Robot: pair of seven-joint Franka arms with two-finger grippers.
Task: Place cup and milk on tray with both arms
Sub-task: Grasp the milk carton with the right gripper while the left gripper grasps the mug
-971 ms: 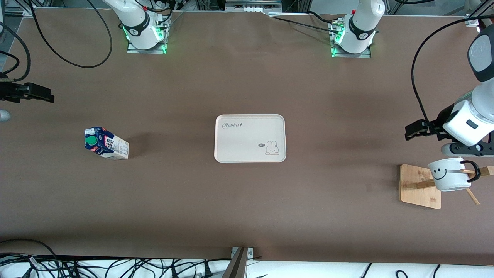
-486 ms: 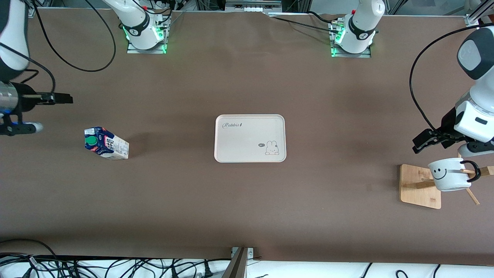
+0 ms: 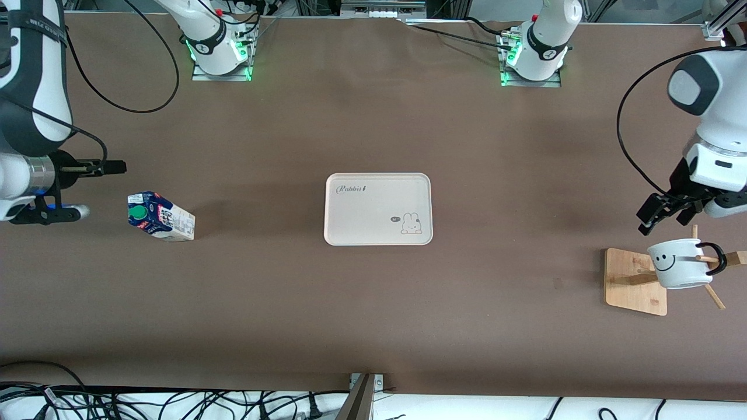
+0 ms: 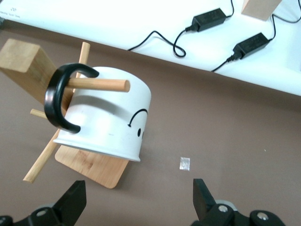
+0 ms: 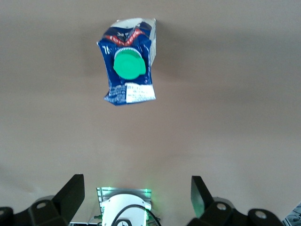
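Right gripper (image 3: 111, 168) up over the brown table (image 3: 373, 315) at the right arm's end, jaws spread wide, holding nothing. Small gable-top milk carton, dark blue top, round green cap (image 3: 160, 217) (image 5: 129, 63), stands on the table near that edge, just beside the gripper. Cream rectangular tray with rabbit drawing (image 3: 378, 208) mid-table, bare. White ceramic smiley mug with black loop handle (image 3: 680, 263) (image 4: 106, 117) hangs on a peg of the bamboo stand (image 3: 635, 280) by the left arm's edge. Left gripper (image 3: 658, 213) (image 4: 136, 200) over the table beside the mug, wide open, empty.
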